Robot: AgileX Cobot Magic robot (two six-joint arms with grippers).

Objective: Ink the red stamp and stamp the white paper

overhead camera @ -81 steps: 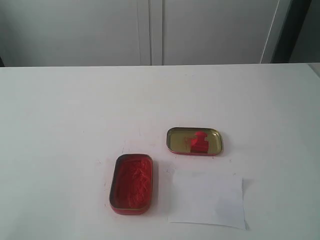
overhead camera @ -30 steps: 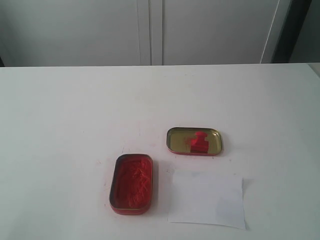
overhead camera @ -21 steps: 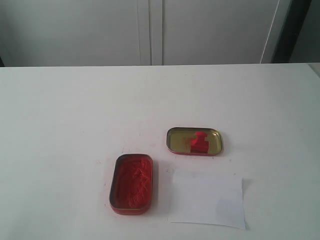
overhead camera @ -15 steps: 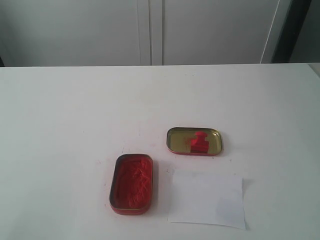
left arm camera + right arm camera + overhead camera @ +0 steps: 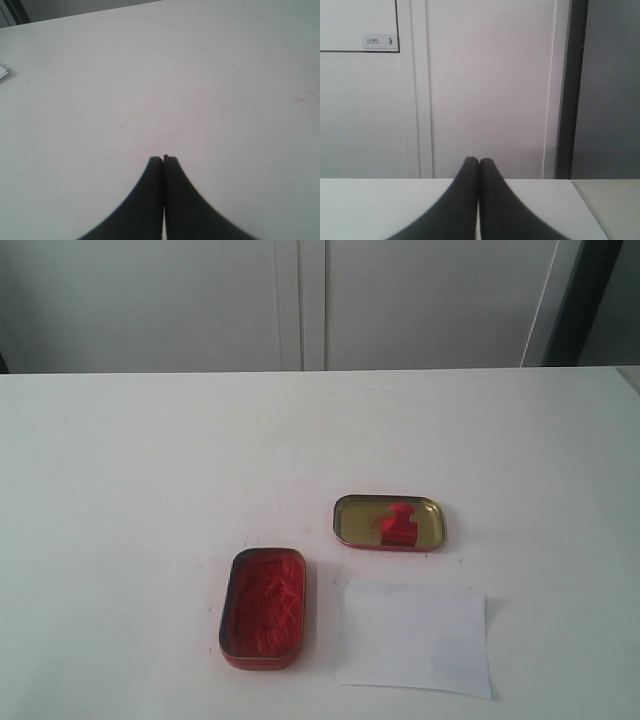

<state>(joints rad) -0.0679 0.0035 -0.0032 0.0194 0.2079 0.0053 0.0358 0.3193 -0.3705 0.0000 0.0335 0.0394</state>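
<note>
One red stamp [image 5: 398,524], one white paper [image 5: 415,638], one tin [image 5: 260,657], one lid [image 5: 354,520]

place: office-like room | white table [image 5: 140,460] | white cabinet doors [image 5: 485,85]

The left gripper [image 5: 163,159] is plain matte black, wide at the base, narrowing to squared tips; the right gripper [image 5: 479,161] is likewise black, tips rounded.

small pale label plate [image 5: 380,42] on the white wall panel [image 5: 357,100], dark print and a tiny pictogram on it too small for me to read, nothing else lettered that I can see
</note>
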